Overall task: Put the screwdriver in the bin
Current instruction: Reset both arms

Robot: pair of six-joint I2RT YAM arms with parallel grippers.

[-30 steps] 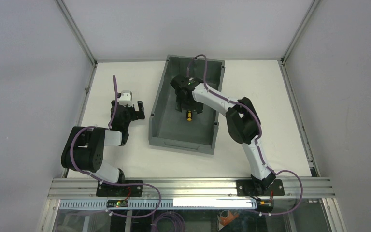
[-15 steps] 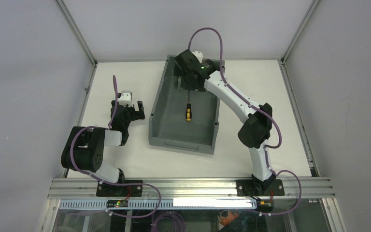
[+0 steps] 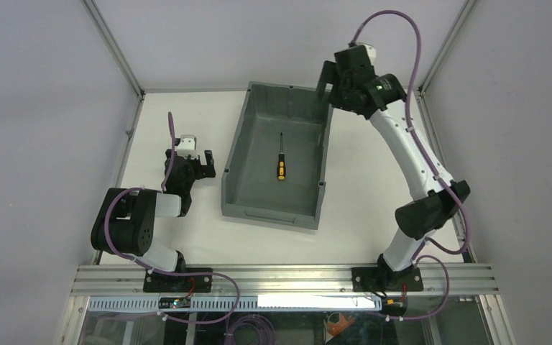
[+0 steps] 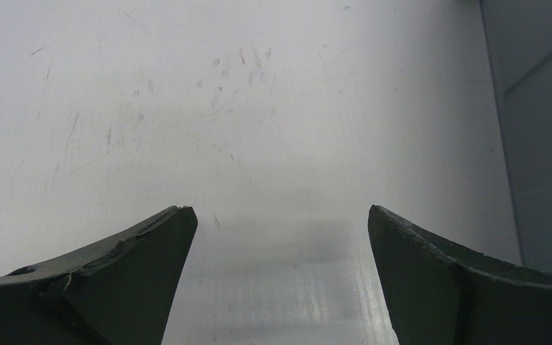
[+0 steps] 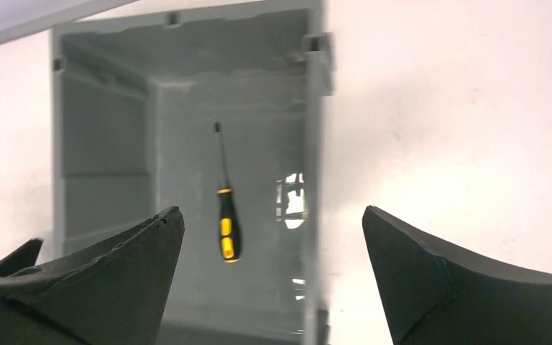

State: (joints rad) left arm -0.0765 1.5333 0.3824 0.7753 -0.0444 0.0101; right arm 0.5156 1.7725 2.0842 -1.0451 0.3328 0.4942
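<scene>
Presently the right gripper (image 3: 329, 80) hangs above the bin's (image 3: 233, 154) far right corner, arm extended, jaws wide, empty. The screwdriver (image 3: 281, 167) lies inside.

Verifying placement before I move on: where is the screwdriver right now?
Top view: the screwdriver lies on the floor of the bin, near its middle, handle toward the low front lip, apart from every wall.

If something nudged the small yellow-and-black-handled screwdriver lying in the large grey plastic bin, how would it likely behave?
The yellow-and-black-handled screwdriver is probably stiff and light: thin metal shaft, short handle. Lying flat, its rounded handle may let it roll until a wall of the grey plastic bin stops it.
</scene>
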